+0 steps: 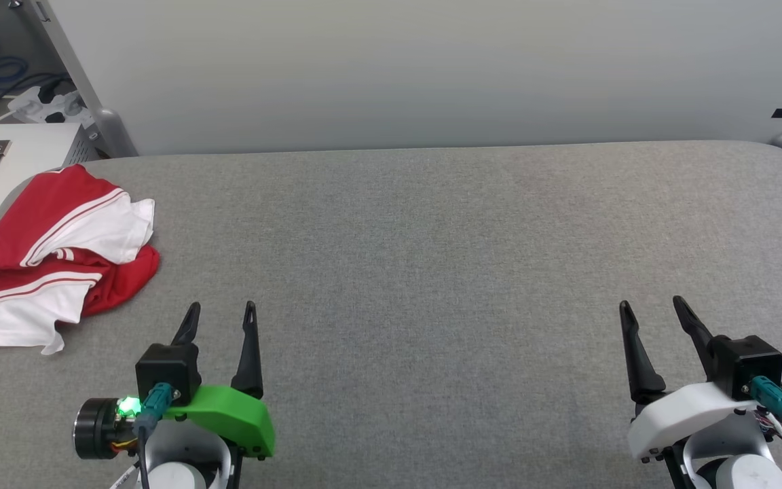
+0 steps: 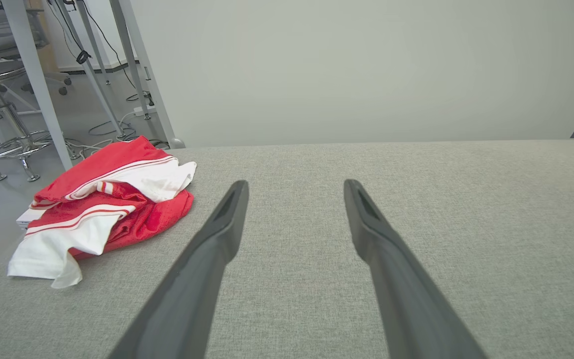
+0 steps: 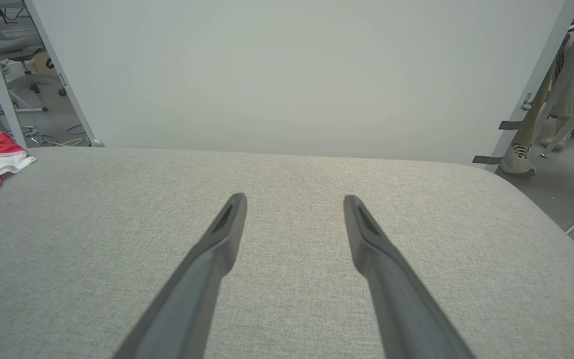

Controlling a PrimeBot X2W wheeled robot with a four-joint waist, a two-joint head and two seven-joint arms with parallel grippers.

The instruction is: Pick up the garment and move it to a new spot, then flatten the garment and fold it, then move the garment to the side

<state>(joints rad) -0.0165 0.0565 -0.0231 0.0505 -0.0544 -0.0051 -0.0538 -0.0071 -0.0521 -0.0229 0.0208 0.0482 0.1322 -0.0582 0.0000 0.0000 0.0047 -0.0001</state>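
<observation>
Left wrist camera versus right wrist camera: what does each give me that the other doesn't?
Left wrist view: the whole heaped shirt, and the left gripper, open. Right wrist view: a person's foot past the table's right corner, and the right gripper, open. Both: the grey table, the white wall, some of the shirt.

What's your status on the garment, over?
Left gripper and right gripper open, empty. Garment bunched at left edge of table, apart from both. Nothing in the way.
</observation>
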